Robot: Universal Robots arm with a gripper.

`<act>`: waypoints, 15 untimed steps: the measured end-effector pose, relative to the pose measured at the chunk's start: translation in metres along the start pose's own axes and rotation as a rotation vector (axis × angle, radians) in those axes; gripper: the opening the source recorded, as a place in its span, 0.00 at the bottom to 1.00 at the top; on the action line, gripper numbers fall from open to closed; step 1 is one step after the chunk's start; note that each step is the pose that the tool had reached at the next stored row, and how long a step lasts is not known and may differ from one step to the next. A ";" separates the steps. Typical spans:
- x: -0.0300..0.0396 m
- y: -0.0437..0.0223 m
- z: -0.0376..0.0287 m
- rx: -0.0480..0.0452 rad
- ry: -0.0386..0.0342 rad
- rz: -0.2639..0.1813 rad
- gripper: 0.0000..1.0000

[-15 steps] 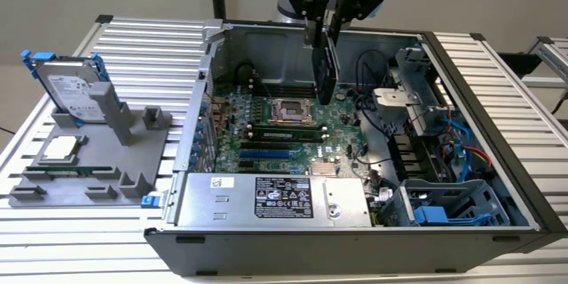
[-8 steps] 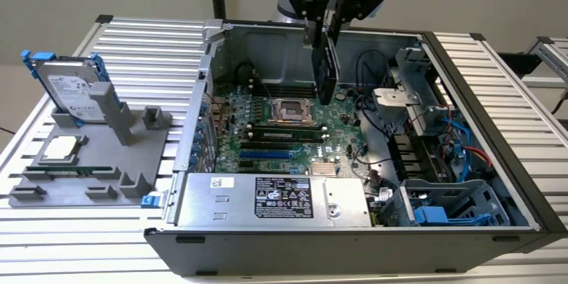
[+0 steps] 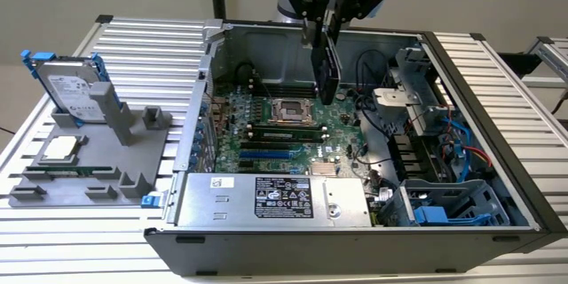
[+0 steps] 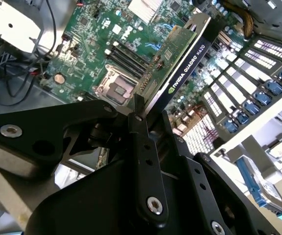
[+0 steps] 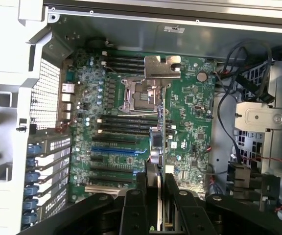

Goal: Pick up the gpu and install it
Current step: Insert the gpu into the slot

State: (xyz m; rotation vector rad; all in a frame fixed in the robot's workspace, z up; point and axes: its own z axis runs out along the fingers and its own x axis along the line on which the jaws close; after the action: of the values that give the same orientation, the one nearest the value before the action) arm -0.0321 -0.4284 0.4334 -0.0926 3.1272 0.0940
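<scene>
Closest to the wrist, the gripper [image 5: 156, 185] has its two black fingers closed on one end of the gpu [image 5: 156, 147], pressing it from both faces. In the second wrist view the gripper [image 4: 150, 116] shows the same grasp, and the gpu [image 4: 180, 61] runs away from it. It is a slim rectangular card, with green circuit board on one face, a black cover with print on the other, and a silver metal bracket at the far end. In the exterior view the gpu [image 3: 328, 68] hangs upright under the gripper [image 3: 324, 23], above the open computer case [image 3: 310, 251].

Under the card we see the motherboard [image 5: 190, 112]. The card's lower end is over the area beside the processor socket [image 3: 290, 110]; it does not touch. The blue slot [image 5: 117, 148] lies nearer to the slotted case wall [image 3: 202, 111]. Room is open above the board. It is limited by this wall, by black cables [image 3: 364, 71] and the drive cage [image 3: 413, 91] at the exterior view's right, and by the power supply [image 3: 266, 197]. Well apart, outside the case, a hard drive [image 3: 66, 88] stands in a grey holder [image 3: 89, 164].
</scene>
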 end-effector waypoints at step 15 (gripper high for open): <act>0.0000 0.0000 -0.0001 -0.0006 0.0037 -0.059 0.00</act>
State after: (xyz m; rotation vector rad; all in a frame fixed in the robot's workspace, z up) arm -0.0321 -0.4284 0.4335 -0.1858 3.1249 0.0942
